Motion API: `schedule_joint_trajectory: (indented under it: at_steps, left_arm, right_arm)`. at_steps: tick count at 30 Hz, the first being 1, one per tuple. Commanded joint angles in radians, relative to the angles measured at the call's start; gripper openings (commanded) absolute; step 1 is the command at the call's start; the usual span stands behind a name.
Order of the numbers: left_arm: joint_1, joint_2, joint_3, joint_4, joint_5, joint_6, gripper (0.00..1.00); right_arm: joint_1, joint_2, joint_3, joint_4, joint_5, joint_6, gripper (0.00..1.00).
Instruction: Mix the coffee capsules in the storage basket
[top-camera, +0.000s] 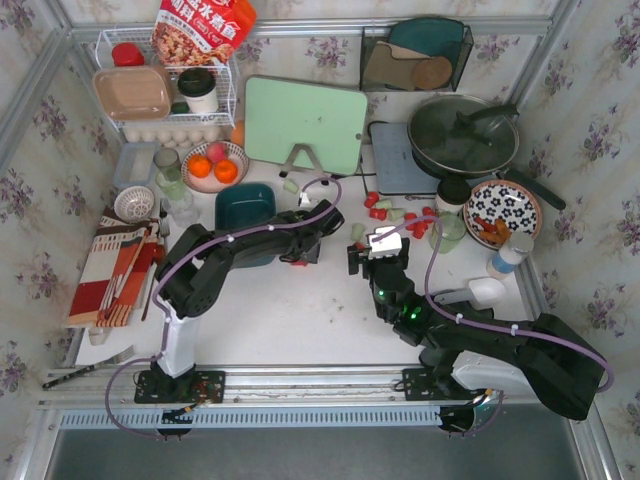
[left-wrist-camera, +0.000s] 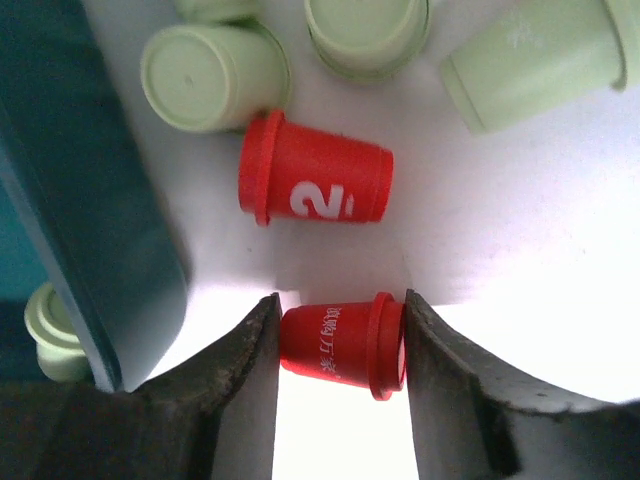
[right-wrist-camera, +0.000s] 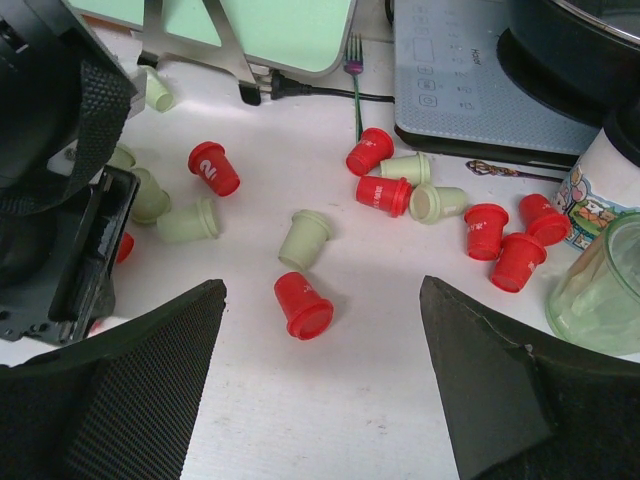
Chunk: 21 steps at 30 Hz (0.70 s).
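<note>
- The left gripper (left-wrist-camera: 338, 325) is clamping a red capsule (left-wrist-camera: 335, 352) between its two fingers; the capsule is lying crosswise, its rim against the right-hand finger, low over the white table (left-wrist-camera: 520, 230)
- The teal basket (left-wrist-camera: 100, 210) is standing just beside this gripper, on the left of the wrist view; its wall is close to the left finger, but contact cannot be confirmed
- One pale green capsule (left-wrist-camera: 45, 330) is showing beyond the basket wall, apparently inside the basket
- A numbered red capsule (left-wrist-camera: 315, 182), printed with a white "2", is lying on its side just ahead of the held one and apart from it
- Four green capsules (left-wrist-camera: 210, 78) are lying on the table past the numbered one, all outside the basket
- The right gripper (right-wrist-camera: 322, 290) is standing spread wide and holding nothing
- A lone red capsule (right-wrist-camera: 303, 305) is sitting on the table between the spread fingers in that view, touching neither
- A red cluster (right-wrist-camera: 520, 262) of three capsules is lying just beside a glass (right-wrist-camera: 600, 285)
- A mixed group (right-wrist-camera: 400, 185) of red and green capsules is lying near the hob (right-wrist-camera: 470, 80), with a fork (right-wrist-camera: 353, 80) lying beside it
- In the overhead view a green cutting board (top-camera: 305, 125) is standing propped behind the basket, with a pan (top-camera: 462, 135) to its right
</note>
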Motion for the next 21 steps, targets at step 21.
schedule_joint_trajectory:
  at_steps: [21]
  left_arm:
    - [0.071,-0.444,-0.145,-0.080,-0.209,0.042,0.45]
  right_arm:
    - [0.000,-0.009,0.013,0.003,-0.009,0.015,0.86]
